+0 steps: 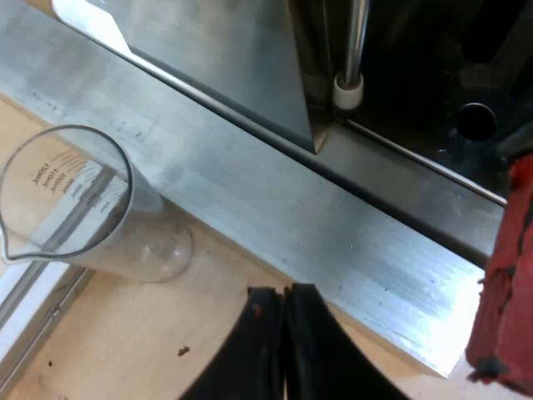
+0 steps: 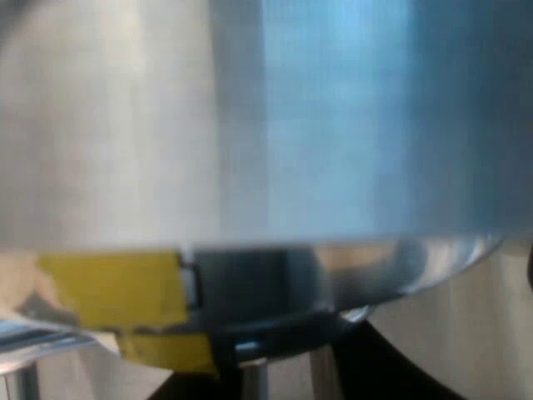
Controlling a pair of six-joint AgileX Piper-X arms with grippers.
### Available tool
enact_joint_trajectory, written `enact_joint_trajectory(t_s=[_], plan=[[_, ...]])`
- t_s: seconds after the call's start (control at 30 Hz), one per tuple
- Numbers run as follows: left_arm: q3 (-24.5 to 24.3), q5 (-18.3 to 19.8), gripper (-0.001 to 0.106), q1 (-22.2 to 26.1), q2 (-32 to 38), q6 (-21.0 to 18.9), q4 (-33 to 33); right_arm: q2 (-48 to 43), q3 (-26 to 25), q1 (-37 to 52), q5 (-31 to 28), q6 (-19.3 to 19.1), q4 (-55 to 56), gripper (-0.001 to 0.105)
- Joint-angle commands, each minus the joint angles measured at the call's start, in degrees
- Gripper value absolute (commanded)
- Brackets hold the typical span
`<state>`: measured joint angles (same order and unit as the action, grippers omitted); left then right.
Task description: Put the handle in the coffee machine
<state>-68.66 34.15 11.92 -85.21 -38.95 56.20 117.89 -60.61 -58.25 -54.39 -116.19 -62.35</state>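
The left claw is clenched with nothing between its black fingers, which are pressed together over the pale wooden tabletop. It is held near the brushed steel ledge at the foot of the silver espresso machine. A clear, printed measuring glass is set on the tabletop just beside that ledge. A thin metal steam pipe with a white tip is seen farther off, at the machine's dark front. A rough red piece, probably the red end of the holder's handle, is seen at the machine's front, over the ledge. Whether the right claw is released or clenched cannot be told. It is very near a brushed metal wall and a curved shiny rim.
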Motion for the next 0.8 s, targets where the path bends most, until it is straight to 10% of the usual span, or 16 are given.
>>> enact_joint_trajectory(t_s=[0.03, 0.8], plan=[[-0.30, -0.36, 0.001, -0.23, 0.52, 0.52, 0.20, -8.94, -1.48, -0.31, 1.33, -0.21, -4.21, 0.019], [-0.30, 7.00, 0.001, -0.23, 4.23, 8.99, 10.59, -9.67, -1.48, -0.64, 1.14, -0.21, -1.67, 0.019]])
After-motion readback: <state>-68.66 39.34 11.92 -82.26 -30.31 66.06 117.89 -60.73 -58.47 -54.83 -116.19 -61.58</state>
